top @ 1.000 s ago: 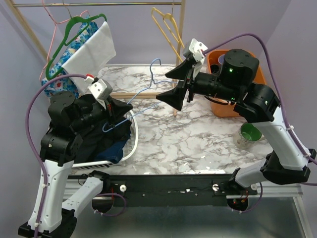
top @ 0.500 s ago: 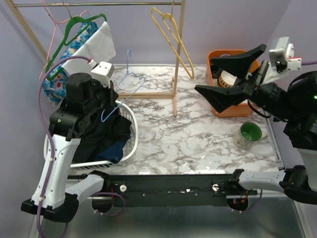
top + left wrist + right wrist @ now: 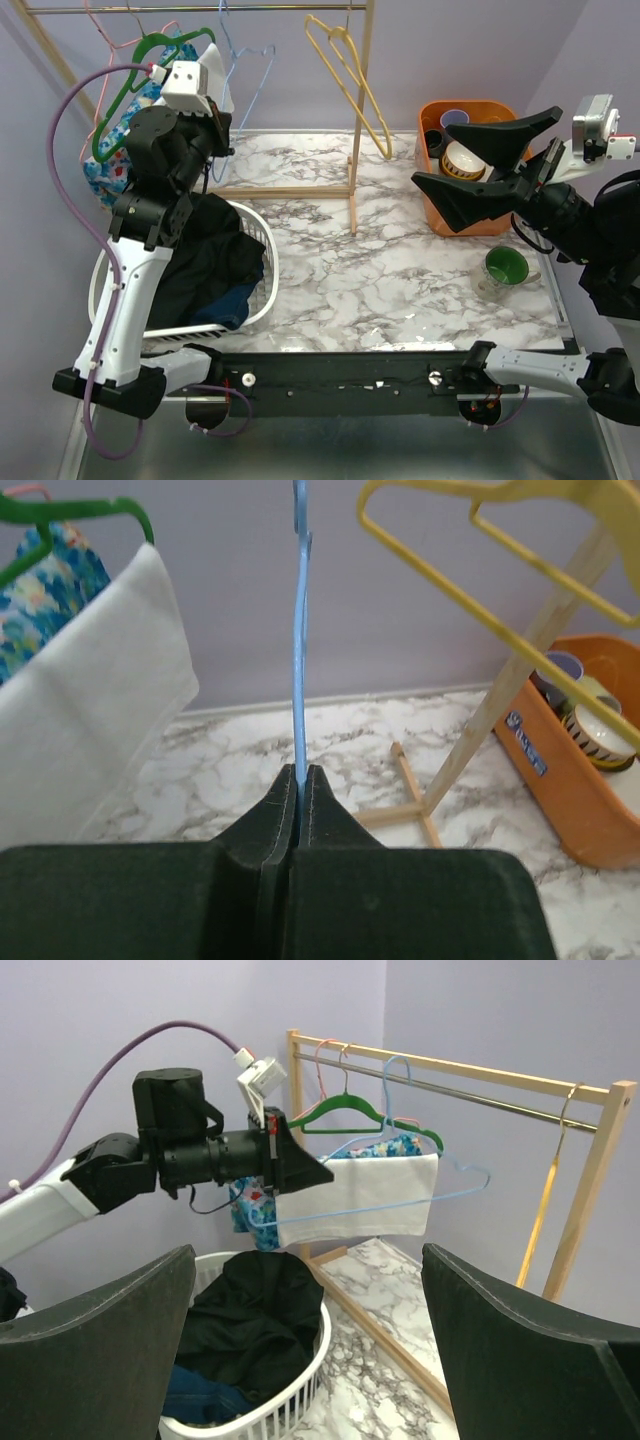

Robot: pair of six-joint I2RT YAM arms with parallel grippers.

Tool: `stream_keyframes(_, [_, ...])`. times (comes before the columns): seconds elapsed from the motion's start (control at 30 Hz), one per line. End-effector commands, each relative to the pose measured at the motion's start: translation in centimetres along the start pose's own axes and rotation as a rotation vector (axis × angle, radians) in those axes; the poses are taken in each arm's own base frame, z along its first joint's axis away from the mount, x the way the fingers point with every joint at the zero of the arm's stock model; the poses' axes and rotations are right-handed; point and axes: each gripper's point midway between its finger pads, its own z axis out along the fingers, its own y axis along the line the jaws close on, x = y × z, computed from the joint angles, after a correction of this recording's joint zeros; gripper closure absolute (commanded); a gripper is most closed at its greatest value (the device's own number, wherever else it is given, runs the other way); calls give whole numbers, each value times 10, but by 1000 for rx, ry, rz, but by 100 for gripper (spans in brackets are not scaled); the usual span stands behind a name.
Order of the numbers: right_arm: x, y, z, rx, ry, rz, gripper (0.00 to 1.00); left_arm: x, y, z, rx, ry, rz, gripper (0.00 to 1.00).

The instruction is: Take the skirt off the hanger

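The black skirt (image 3: pixel 215 255) lies bunched in the white basket (image 3: pixel 270 272), off the hanger; it also shows in the right wrist view (image 3: pixel 255 1315). My left gripper (image 3: pixel 218 140) is raised high beside the rack and is shut on the thin light-blue hanger (image 3: pixel 247 62), whose wire runs up from between the closed fingertips (image 3: pixel 318 790). The bare hanger (image 3: pixel 400 1198) has its hook up at the rail. My right gripper (image 3: pixel 432 153) is wide open and empty, far right over the orange bin, well away from the skirt and hanger.
A green hanger (image 3: pixel 160 48) carries floral and white cloth on the rail, beside a pink one. A yellow hanger (image 3: pixel 345 60) hangs near the wooden post (image 3: pixel 357 130). A navy garment (image 3: pixel 232 305) lies under the skirt. An orange bin (image 3: pixel 470 215) holds crockery; a green cup (image 3: pixel 505 268) stands nearby.
My left arm has lifted the blue hanger from just above the basket up to the rail. My right arm pulled back to the right and now holds there, open.
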Motion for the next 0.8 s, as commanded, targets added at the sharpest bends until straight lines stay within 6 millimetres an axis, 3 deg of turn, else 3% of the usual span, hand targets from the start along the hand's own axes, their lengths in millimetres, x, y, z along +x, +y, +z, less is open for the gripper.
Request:
stream_keyframes(0.0, [-7, -5, -6, 39, -43, 34, 0, -48, -16, 23, 65, -169, -24, 100])
stream_keyframes(0.23, [-6, -6, -7, 45, -44, 39, 0, -75, -18, 36, 65, -262, 5, 100])
stream_keyframes(0.47, [-2, -4, -6, 39, -35, 52, 0, -54, -22, 73, 83, -202, 0, 100])
stream_keyframes(0.67, [3, -5, -5, 41, -15, 52, 0, -21, -31, 79, 142, -109, -4, 100])
stream_keyframes(0.77, [3, -4, -5, 39, -18, 50, 0, -16, -30, 71, 140, -82, 11, 72])
